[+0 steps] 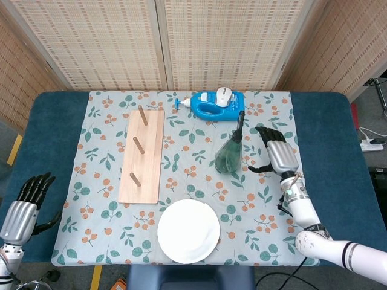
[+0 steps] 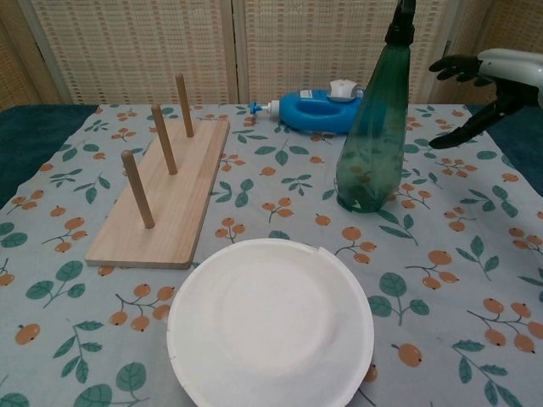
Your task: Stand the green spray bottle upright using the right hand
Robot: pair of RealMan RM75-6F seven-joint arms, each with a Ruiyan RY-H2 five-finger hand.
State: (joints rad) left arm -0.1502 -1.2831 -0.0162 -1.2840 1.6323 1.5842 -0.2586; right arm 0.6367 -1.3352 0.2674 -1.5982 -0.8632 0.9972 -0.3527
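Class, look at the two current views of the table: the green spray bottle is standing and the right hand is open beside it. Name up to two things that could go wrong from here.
1. The green spray bottle is tall and narrow, standing on a cloth; it may be easy to tip.
2. The right hand is open close beside the bottle, fingers spread; a stray sideways move could knock it toward the blue bottle lying behind it.

You are working at a staged indoor tabletop bench, not a lived-in room. A blue-covered table (image 1: 326, 151) carries a floral cloth (image 1: 181, 181), screened behind by woven reed panels (image 1: 224, 42). A power strip (image 1: 372, 144) and yellow floor tape (image 1: 14, 148) beside the table suggest a lab or test cell.
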